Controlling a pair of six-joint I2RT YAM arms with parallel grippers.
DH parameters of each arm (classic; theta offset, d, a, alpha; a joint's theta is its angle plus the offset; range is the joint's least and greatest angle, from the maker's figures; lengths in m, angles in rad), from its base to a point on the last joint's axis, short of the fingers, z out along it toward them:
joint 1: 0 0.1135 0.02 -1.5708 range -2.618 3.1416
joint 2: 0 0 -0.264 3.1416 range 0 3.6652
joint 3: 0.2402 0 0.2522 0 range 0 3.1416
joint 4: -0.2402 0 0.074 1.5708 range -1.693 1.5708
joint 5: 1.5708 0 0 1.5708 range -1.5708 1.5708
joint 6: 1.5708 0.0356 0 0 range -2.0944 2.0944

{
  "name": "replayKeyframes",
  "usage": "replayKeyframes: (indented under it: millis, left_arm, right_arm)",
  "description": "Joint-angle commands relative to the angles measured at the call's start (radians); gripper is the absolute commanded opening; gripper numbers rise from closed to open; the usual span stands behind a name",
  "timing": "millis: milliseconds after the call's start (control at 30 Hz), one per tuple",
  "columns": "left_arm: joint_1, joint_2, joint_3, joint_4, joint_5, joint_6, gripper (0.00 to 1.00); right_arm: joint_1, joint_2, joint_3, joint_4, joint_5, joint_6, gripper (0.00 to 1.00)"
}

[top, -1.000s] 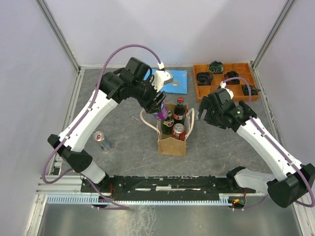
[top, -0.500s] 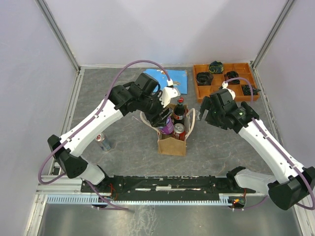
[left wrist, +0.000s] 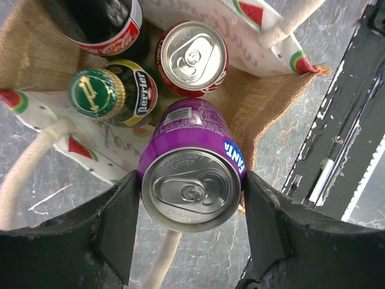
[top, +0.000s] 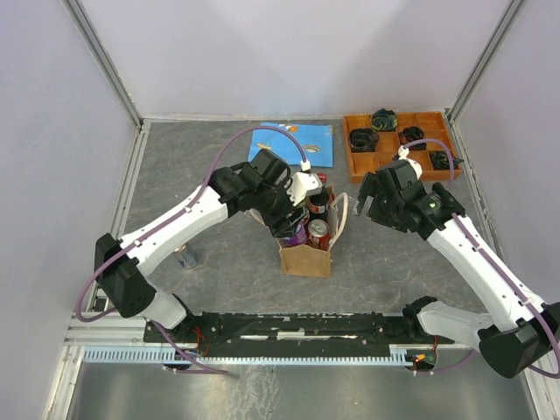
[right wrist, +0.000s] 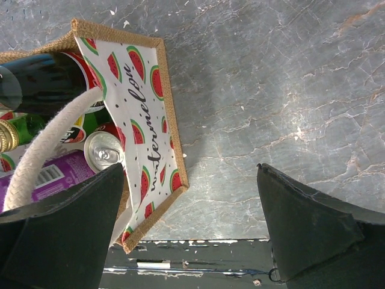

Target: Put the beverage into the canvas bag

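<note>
Left gripper [left wrist: 191, 205] clamps the purple can [left wrist: 191, 165]; over the last second I have lowered it into the mouth of the canvas bag [top: 306, 260], beside three drinks [left wrist: 192, 57]. Release remains. Right gripper [right wrist: 189, 174] stands wide.

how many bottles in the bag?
2: a dark cola bottle and a green Perrier bottle, side by side inside the canvas bag, beside the red can. The bag could hide more.

The gray marbled table [top: 175, 166] carries the canvas bag [top: 305, 259] upright mid-table, a blue sheet [top: 280, 140] at twelve o'clock, an orange compartment tray [top: 360, 166] at one o'clock and a drink can [top: 184, 257] at nine o'clock.
</note>
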Motion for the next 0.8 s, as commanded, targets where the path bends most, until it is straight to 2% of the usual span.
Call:
replayKeyframes:
  millis: [0,767]
  left_arm:
    - [-0.013,-0.058,-0.046,0.118,0.015,0.001,0.03]
    - [-0.037,0.051,-0.185,0.256,-0.046,0.006,0.03]
  right_arm:
    - [-0.004,-0.021,0.002,-0.001,0.025,-0.001,0.99]
    - [-0.01,-0.04,0.009,-0.027,0.047,-0.006,0.99]
